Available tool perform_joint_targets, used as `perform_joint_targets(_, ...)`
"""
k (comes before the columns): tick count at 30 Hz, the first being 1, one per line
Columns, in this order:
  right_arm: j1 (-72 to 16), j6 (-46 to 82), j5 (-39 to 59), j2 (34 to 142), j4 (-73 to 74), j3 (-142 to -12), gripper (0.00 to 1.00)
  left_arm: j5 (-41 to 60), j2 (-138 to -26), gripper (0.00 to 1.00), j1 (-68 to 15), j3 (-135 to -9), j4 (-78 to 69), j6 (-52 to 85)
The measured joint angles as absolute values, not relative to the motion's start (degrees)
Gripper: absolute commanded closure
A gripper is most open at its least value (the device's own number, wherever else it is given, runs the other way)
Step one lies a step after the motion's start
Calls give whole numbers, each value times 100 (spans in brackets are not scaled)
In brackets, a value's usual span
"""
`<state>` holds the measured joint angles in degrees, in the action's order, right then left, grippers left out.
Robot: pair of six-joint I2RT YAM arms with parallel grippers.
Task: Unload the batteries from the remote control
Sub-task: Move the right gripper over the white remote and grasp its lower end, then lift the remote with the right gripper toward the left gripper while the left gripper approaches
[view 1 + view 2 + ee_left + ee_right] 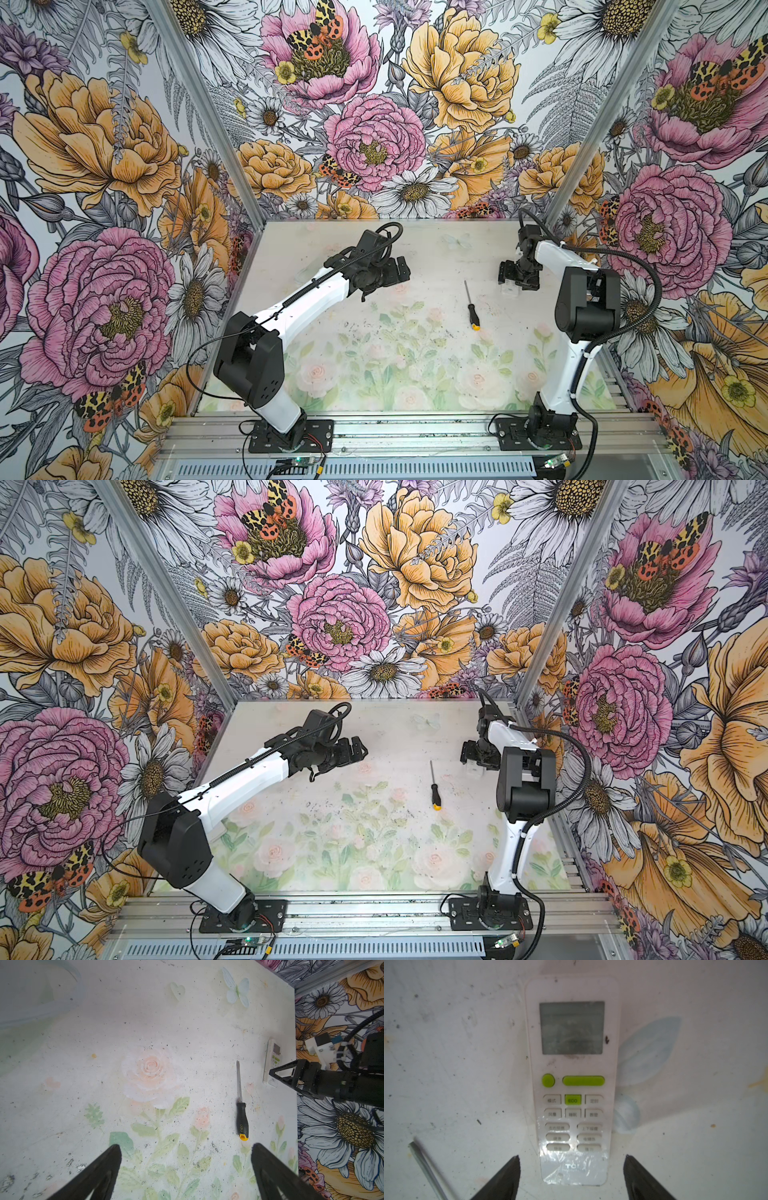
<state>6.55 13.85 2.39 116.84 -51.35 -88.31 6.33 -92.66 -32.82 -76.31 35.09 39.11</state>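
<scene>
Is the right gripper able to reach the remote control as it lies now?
Probably yes. The right gripper hangs just over the lower end of the remote control, jaws apart on either side of it, with nothing between. The screwdriver lies off to one side.

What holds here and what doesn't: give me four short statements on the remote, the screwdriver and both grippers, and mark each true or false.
1. The remote lies face up, with its screen and buttons showing. True.
2. The left gripper holds the screwdriver. False: its jaws stand open and empty above the table, and the screwdriver lies on the table.
3. The right gripper is open, with a finger on each side of the remote's logo end. True.
4. The screwdriver rests on top of the remote. False: it lies beside the remote on the table, apart from it.
</scene>
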Motion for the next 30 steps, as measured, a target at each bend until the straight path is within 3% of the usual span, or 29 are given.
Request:
perform_joint_targets(18, 580, 1385, 167, 12005, -4921, -8820, 31, 849, -9389, 1, -3131, -7717, 3398, 3913)
perform_joint_targets(23, 580, 1404, 97, 12005, -4880, -8794, 40, 851, -9389, 1, -3120, -7717, 3395, 3913)
perform_joint_targets(30, 550, 1402, 69, 11885, -4696, -8597, 62, 996, -9389, 1, -3006, -7717, 3284, 4066)
